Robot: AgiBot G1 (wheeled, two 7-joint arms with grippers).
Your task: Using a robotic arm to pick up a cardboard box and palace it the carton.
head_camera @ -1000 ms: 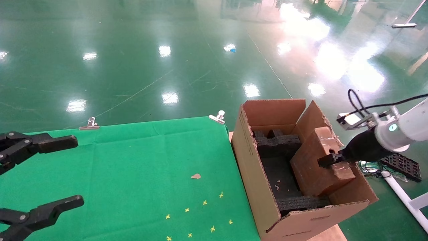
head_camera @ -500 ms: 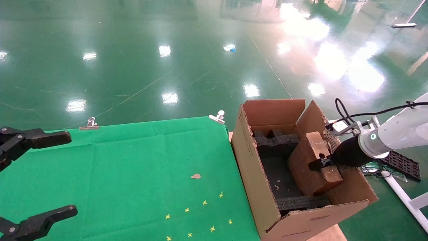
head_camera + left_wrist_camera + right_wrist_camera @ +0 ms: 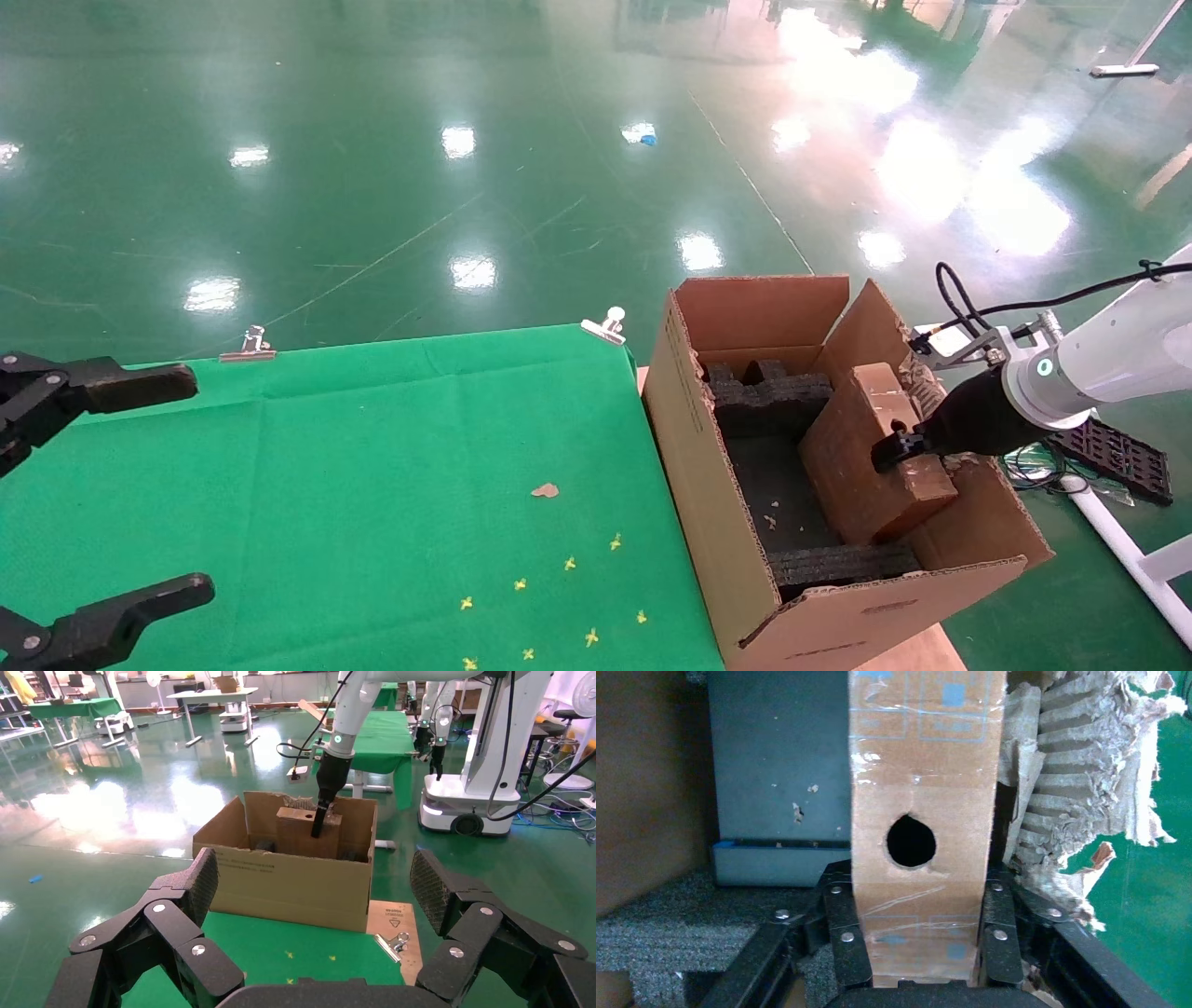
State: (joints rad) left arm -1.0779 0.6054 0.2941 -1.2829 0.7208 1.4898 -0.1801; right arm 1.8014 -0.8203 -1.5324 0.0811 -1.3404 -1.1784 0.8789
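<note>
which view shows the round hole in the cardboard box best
The right wrist view: the hole faces the camera, dark and centered on the cardboard box, between the right claw's fingers. The left wrist view shows it tiny; in the head view I cannot make it out.

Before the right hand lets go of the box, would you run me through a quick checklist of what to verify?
1. Right hand shut on the box: no, the fingers are opening.
2. Box inside the carton walls: ok.
3. Box resting on the foam: cannot tell, its underside is hidden.
4. Box level: ok, it stands upright.
5. Clear of the torn flap: cannot tell, the flap is right beside it.
6. Left hand out of the way: ok, open over the green cloth.
</note>
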